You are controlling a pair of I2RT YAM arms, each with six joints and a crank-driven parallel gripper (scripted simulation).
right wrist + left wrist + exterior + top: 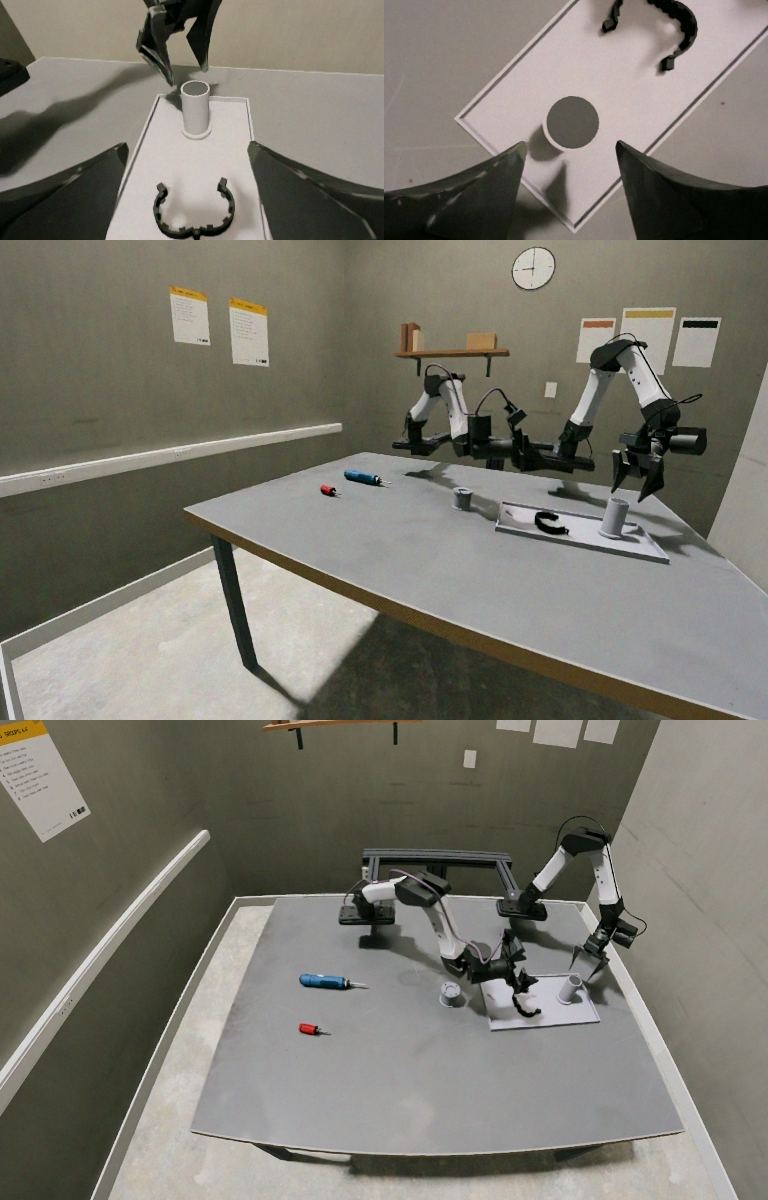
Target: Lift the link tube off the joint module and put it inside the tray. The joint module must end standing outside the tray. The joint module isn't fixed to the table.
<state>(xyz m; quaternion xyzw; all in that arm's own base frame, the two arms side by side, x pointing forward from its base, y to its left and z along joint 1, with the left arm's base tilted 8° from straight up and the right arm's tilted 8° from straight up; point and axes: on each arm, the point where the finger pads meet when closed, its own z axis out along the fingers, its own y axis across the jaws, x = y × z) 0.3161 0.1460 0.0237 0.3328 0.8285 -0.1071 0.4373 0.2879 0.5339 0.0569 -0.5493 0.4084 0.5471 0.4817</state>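
The white link tube (568,990) (613,518) (549,140) (195,115) stands upright on its flange inside the white tray (545,1025) (566,542) (509,100) (170,120), near one short end. The grey joint module (450,993) (462,499) stands upright on the table, outside the tray past its other short end. My left gripper (581,973) (626,496) (571,143) (190,78) is open and empty, above and slightly behind the tube, not touching it. My right gripper (527,987) (188,144) is open and empty above the tray's other half.
A black C-shaped clip (522,1010) (544,526) (688,30) (231,206) lies in the tray, below the right gripper. A blue screwdriver (325,981) (361,477) and a small red screwdriver (308,1029) (327,490) lie on the table, left of the joint module in the top and exterior views.
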